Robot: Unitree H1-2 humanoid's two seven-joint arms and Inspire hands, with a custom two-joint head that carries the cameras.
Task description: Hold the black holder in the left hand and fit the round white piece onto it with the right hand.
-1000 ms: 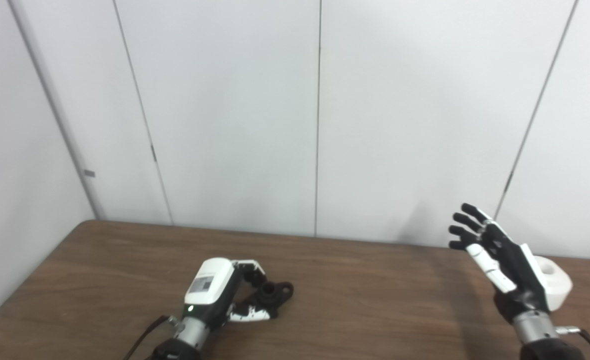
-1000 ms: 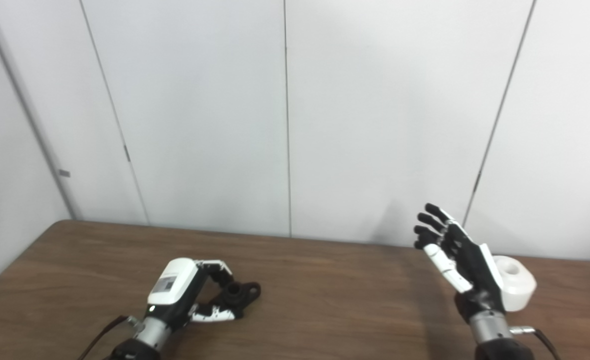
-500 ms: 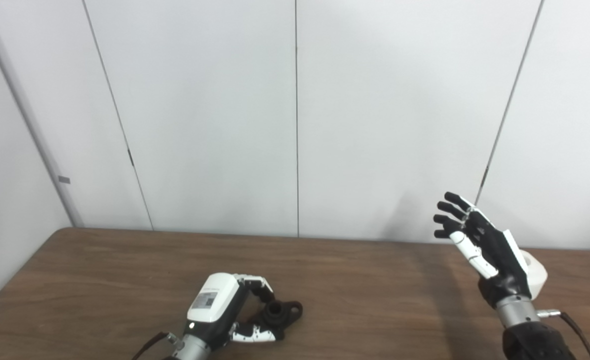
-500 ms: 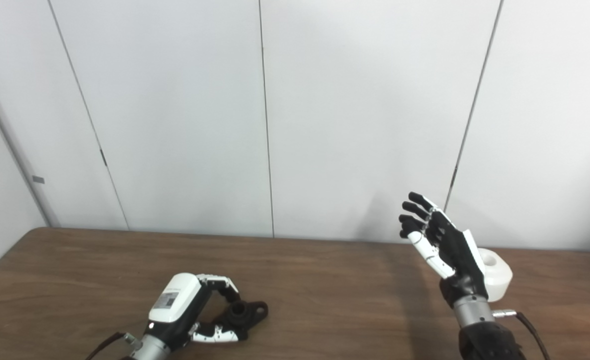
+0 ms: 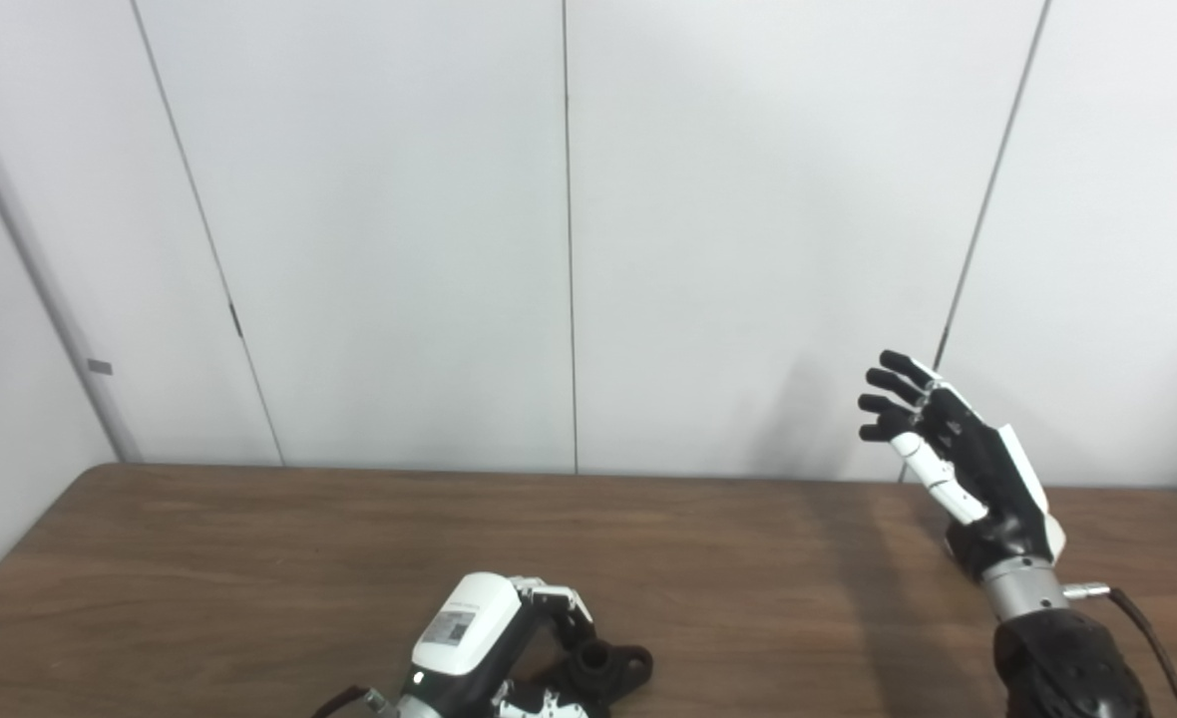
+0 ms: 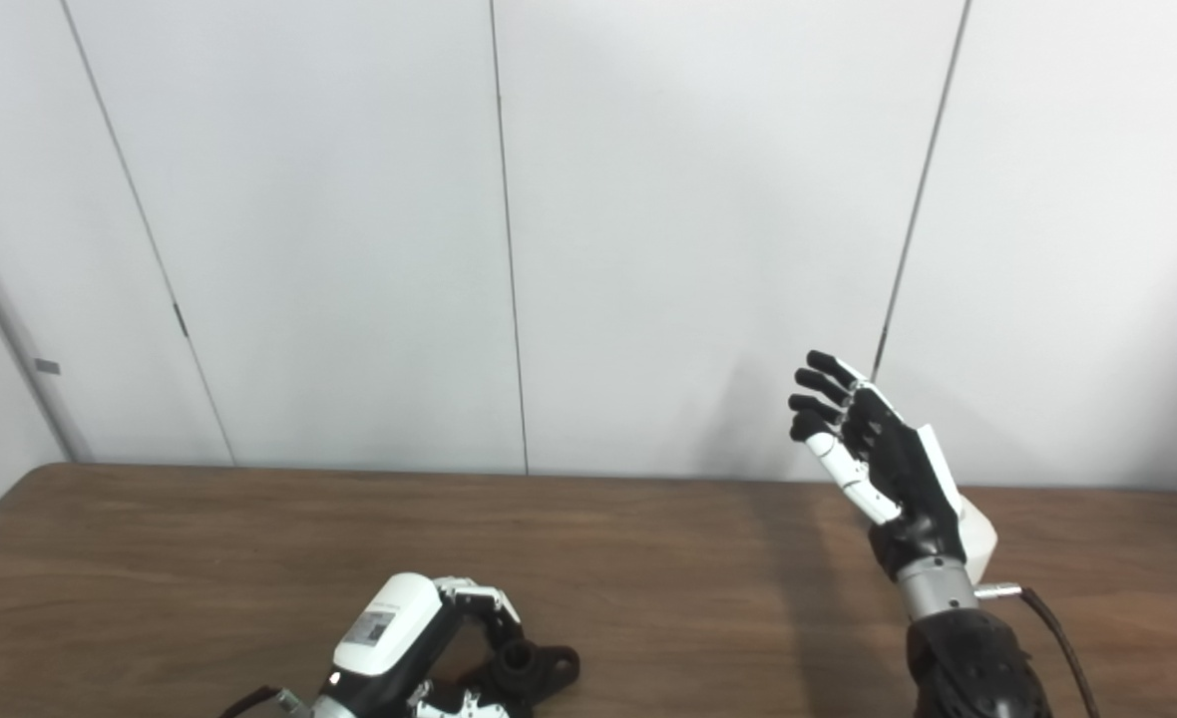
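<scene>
At lower centre, the black holder (image 6: 534,665) is being gripped on the table (image 6: 199,558) by the left hand (image 6: 404,643), fingers curled around it. At right, the right hand (image 6: 888,469) is being held raised, fingers spread, with the round white piece (image 6: 978,534) mostly hidden behind it.

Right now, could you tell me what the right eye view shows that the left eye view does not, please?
The right eye view shows more of the round white piece behind the right hand. The left eye view shows nothing of its own. Both show the left hand curled at the black holder on the table, and the right hand raised, open.
</scene>
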